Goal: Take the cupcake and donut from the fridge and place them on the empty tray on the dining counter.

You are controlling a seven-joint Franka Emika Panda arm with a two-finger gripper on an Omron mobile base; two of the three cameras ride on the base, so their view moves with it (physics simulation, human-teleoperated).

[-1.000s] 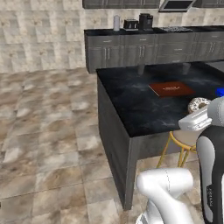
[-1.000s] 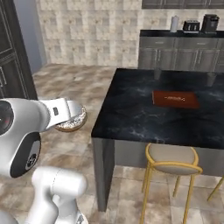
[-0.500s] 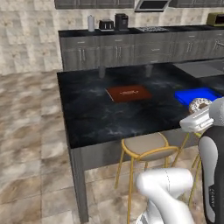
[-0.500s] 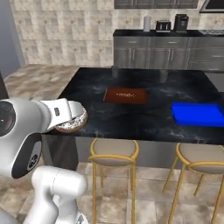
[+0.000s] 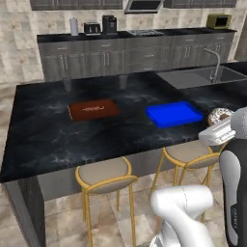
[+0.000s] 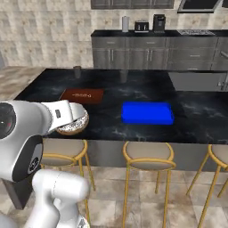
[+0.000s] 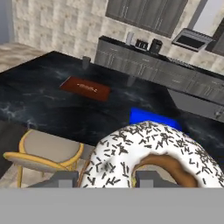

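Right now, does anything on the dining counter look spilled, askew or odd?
Nothing stands out. The blue tray and reddish-brown board lie flat on the dining counter; the gripper holds the donut.

The tray (image 5: 174, 114) lies on the dining counter (image 5: 43, 144) near its front edge, right of the board (image 5: 93, 109); stools (image 5: 105, 174) stand before it.

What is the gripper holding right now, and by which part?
The gripper holds the donut, its fingertips pinching the ring's near edge.
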